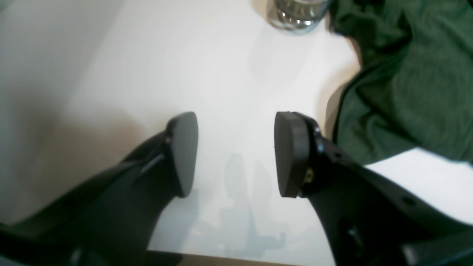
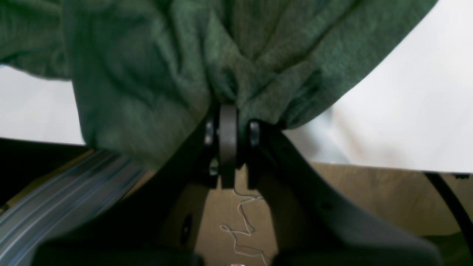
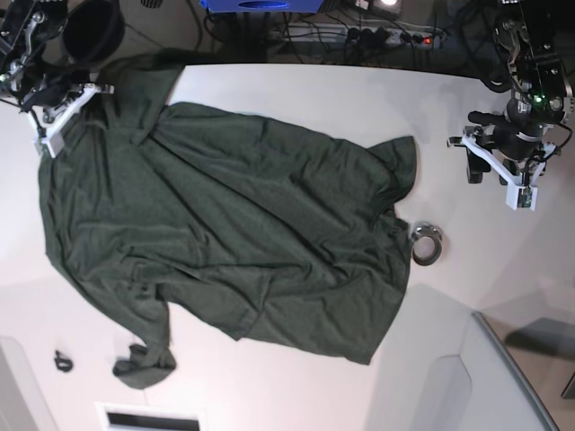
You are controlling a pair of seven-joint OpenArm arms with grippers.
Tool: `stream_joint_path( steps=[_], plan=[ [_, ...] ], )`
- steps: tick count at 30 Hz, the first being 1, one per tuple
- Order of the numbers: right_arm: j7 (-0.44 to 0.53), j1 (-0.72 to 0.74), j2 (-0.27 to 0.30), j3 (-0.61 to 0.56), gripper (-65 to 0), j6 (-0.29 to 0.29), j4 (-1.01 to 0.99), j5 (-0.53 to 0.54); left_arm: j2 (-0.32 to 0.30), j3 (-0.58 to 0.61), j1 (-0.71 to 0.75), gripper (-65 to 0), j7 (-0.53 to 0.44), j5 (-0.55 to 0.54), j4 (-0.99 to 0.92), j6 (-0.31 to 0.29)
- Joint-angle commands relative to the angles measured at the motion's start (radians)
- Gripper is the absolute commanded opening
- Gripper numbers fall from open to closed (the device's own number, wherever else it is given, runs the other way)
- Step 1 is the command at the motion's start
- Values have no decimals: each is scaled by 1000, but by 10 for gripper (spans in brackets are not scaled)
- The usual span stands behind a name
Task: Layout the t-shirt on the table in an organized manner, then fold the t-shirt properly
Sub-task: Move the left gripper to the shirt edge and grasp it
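The dark green t-shirt (image 3: 234,233) lies rumpled across the white table (image 3: 296,99), with one sleeve bunched near the front left. In the right wrist view my right gripper (image 2: 228,111) is shut on a gathered fold of the t-shirt (image 2: 155,66) at the table's edge; this is the far left corner in the base view. My left gripper (image 1: 236,151) hangs open over bare table (image 1: 221,74), nothing between its pads, with the t-shirt (image 1: 406,74) just to its right. In the base view that left gripper (image 3: 474,162) is right of the cloth.
A small metal ring (image 3: 426,242) sits on the table by the shirt's right edge, and the ring (image 1: 295,14) also shows ahead of the left gripper. A little black item (image 3: 61,361) lies front left. Cables and a power strip (image 3: 395,36) run behind the far edge.
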Motion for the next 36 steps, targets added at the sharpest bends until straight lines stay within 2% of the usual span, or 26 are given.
stream_joint_path(
  steps=[1, 3, 5, 7, 8, 11, 13, 14, 18, 21, 23, 28, 31, 34, 36],
  plan=[
    [10, -3, 9, 2, -635, -1, 15, 11, -11, -6, -6, -331, -15, -1, 16, 1],
    [9, -9, 9, 2, -632, -1, 12, 11, -11, -6, -6, -331, -15, -1, 16, 1],
    [-5, -9, 9, 2, -575, -1, 12, 11, -11, -6, -6, -331, -15, -1, 16, 1],
    [-37, -8, 12, 2, -441, -2, 25, 11, -11, -6, -4, -331, -15, -1, 16, 1],
    [-42, -3, 14, 7, -354, -2, 41, 11, -13, -6, -1, -331, -15, -1, 16, 1],
    [-48, 15, 11, 99, -122, -2, 92, 11, -18, -10, 5, -331, -15, -1, 16, 1],
    [-45, 49, 14, 154, -50, -2, 81, 7, -18, -13, 5, -331, -15, -1, 2, 1],
    [-40, 72, 22, 171, -45, -2, 55, 7, -19, -15, 5, -331, -15, -1, -13, 1],
    [-26, 198, 128, 188, -45, 1, -195, 7, -21, -16, 5, -331, -17, -1, -49, 1],
    [53, 255, 192, 183, -45, 4, -376, 7, -21, -16, 5, -331, -17, -1, -58, 1],
    [72, 273, 213, 182, -45, 5, -465, 7, -21, -16, 7, -331, -17, 0, -72, -1],
    [81, 276, 212, 182, -72, 7, -519, 7, -21, -16, 17, -331, -17, 0, -78, -1],
    [73, 261, 212, 180, -83, 8, -520, 7, -41, -16, 27, -331, -19, 0, -78, -1],
    [52, 239, 209, 169, -84, 59, -519, 7, -59, -18, 31, -331, -19, -1, -88, -1],
    [41, 219, 204, 111, -87, 61, -503, 8, -71, -18, 44, -331, -22, -7, -104, -1]
  ],
)
